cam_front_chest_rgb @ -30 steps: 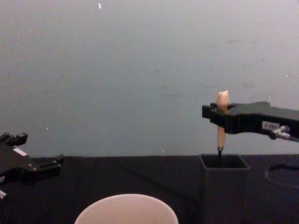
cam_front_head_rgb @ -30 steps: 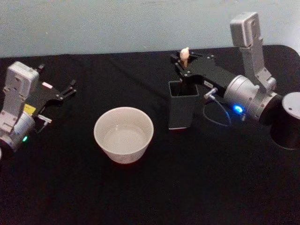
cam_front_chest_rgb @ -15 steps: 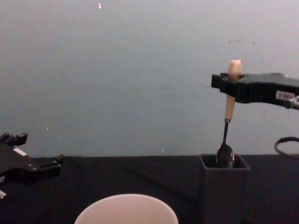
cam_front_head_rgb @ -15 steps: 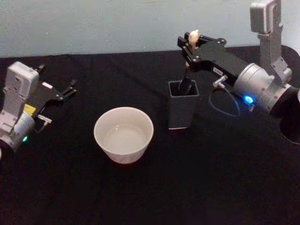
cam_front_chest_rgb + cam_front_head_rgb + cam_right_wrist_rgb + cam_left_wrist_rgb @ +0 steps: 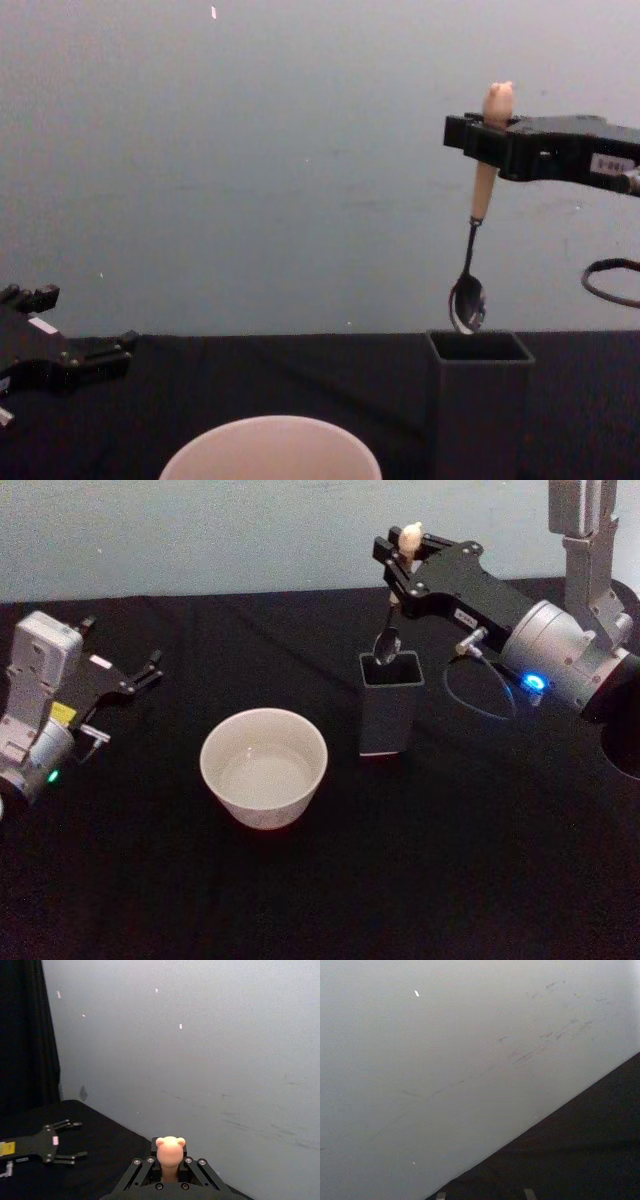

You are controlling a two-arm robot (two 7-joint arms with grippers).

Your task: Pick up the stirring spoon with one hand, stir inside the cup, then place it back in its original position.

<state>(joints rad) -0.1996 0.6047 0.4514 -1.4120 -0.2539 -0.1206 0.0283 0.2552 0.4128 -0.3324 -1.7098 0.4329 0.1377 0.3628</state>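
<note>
My right gripper (image 5: 405, 562) (image 5: 480, 135) (image 5: 169, 1172) is shut on the peach handle of the stirring spoon (image 5: 477, 215) (image 5: 394, 605). The spoon hangs upright, its shiny bowl just above the square mouth of the dark holder (image 5: 390, 702) (image 5: 480, 400). Its bear-shaped tip (image 5: 170, 1150) sticks up between the fingers. The pale round cup (image 5: 264, 767) (image 5: 271, 449) stands on the black table to the holder's left, with nothing in it. My left gripper (image 5: 148, 670) (image 5: 110, 352) rests open at the table's far left, away from both.
A black cloth covers the table (image 5: 450, 860), and a pale wall (image 5: 250, 150) rises behind it. A cable loop (image 5: 470, 695) hangs under my right wrist beside the holder. Bare cloth lies in front of the cup and holder.
My right gripper has risen with the spoon, lifting its bowl from inside the holder to just above the rim. The left arm has not moved.
</note>
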